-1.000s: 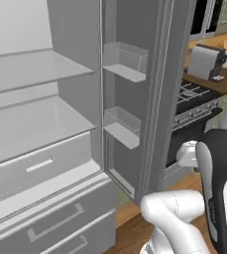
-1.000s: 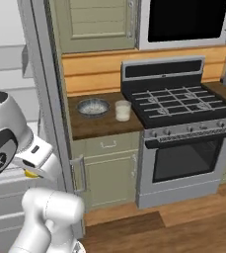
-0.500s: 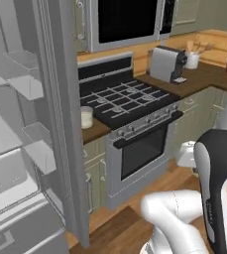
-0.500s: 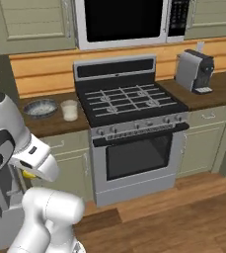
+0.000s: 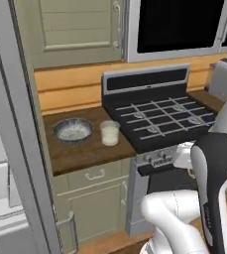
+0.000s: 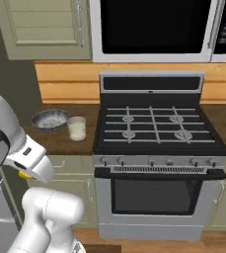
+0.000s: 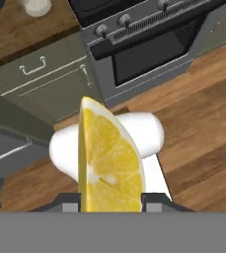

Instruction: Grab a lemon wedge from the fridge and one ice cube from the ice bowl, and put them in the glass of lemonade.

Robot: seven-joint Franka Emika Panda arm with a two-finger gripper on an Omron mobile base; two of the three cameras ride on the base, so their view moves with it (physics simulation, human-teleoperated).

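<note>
Even, flat rendered light, no glare; soft shadow under counter [image 5: 85,154] edge. All views slightly soft; lemon wedge [image 7: 109,158] close-up sharp enough.

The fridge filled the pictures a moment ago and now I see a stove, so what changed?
The base turned away from the open fridge, so both base views swung toward the counter and stove; those things did not move themselves. The ice bowl and glass of lemonade sit side by side as before. The end effector still holds the lemon wedge.
</note>
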